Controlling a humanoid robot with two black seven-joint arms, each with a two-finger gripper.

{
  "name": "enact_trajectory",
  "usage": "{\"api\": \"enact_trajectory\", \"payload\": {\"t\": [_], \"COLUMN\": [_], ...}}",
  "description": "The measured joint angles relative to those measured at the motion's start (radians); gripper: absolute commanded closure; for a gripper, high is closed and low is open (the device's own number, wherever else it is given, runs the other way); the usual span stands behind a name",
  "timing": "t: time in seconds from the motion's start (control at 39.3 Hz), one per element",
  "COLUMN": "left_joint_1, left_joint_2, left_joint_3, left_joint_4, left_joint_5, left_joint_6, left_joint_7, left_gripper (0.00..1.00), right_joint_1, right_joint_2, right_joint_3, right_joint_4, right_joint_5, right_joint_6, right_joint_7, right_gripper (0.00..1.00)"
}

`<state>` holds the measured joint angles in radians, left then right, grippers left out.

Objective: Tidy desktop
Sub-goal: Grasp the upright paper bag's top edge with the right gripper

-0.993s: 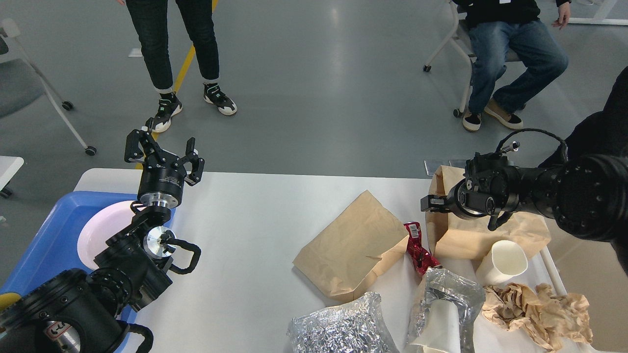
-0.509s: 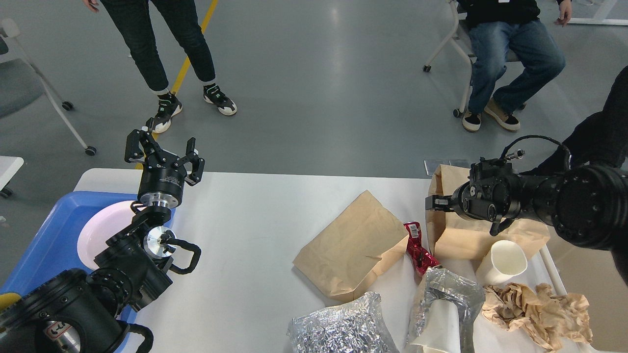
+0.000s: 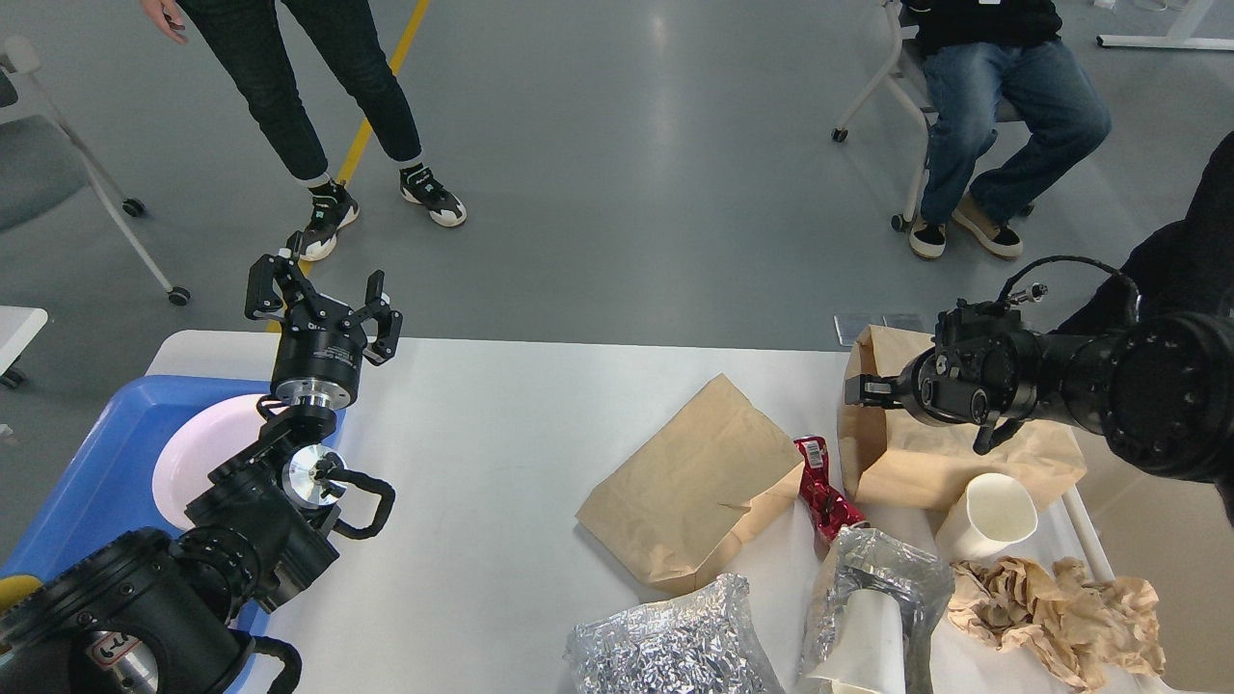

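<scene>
The desktop lies bare between blue tray and paper bag.

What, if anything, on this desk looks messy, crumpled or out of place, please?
The clutter sits on the right side of the white desktop: a flat brown paper bag with a torn edge, a crushed red foil wrapper, crumpled silver foil, a white paper cup tipped on its side, and wadded brown paper. The left side looks orderly.
</scene>
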<state>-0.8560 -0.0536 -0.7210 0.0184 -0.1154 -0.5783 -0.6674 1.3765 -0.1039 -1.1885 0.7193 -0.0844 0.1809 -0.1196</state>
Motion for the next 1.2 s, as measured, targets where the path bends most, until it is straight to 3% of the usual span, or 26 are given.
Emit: {"api": "enact_trajectory", "payload": {"t": [0.23, 0.28, 0.31, 0.36, 0.64, 0.76, 0.81, 1.2], "left_joint_1": [0.0, 0.0, 0.0, 0.0, 0.0, 0.0, 0.0, 0.0], "left_joint_2": [0.0, 0.0, 0.0, 0.001, 0.001, 0.0, 0.0, 0.0], "left_joint_3": [0.0, 0.0, 0.0, 0.0, 0.0, 0.0, 0.0, 0.0], "left_joint_4": [0.0, 0.0, 0.0, 0.0, 0.0, 0.0, 0.0, 0.0], "left_joint_5": [0.0, 0.0, 0.0, 0.0, 0.0, 0.0, 0.0, -0.001], "left_joint_6": [0.0, 0.0, 0.0, 0.0, 0.0, 0.0, 0.0, 0.0], "left_joint_7": [0.0, 0.0, 0.0, 0.0, 0.0, 0.0, 0.0, 0.0], "left_gripper": [0.03, 0.03, 0.03, 0.03, 0.03, 0.03, 0.03, 0.03], "right_joint_1": [-0.041, -0.053, -0.061, -0.075, -0.085, -0.085, -0.085, -0.058], "right_joint_2": [0.0, 0.0, 0.0, 0.0, -0.009, -0.014, -0.014, -0.026], "right_joint_3": [-0.001, -0.001, -0.002, -0.003, -0.005, -0.005, -0.005, 0.004], "right_joint_4": [-0.031, -0.046, -0.056, -0.073, -0.08, -0.073, -0.071, -0.066], "right_joint_5": [-0.007, -0.008, -0.009, -0.011, -0.014, -0.014, -0.014, -0.011], "right_joint_6": [-0.021, -0.03, -0.038, -0.056, -0.067, -0.056, -0.051, 0.095], "right_joint_7": [-0.001, -0.001, -0.001, -0.002, -0.013, -0.02, -0.021, -0.023], "right_gripper": [0.02, 0.09, 0.19, 0.29, 0.64, 0.93, 1.0, 1.0]}}
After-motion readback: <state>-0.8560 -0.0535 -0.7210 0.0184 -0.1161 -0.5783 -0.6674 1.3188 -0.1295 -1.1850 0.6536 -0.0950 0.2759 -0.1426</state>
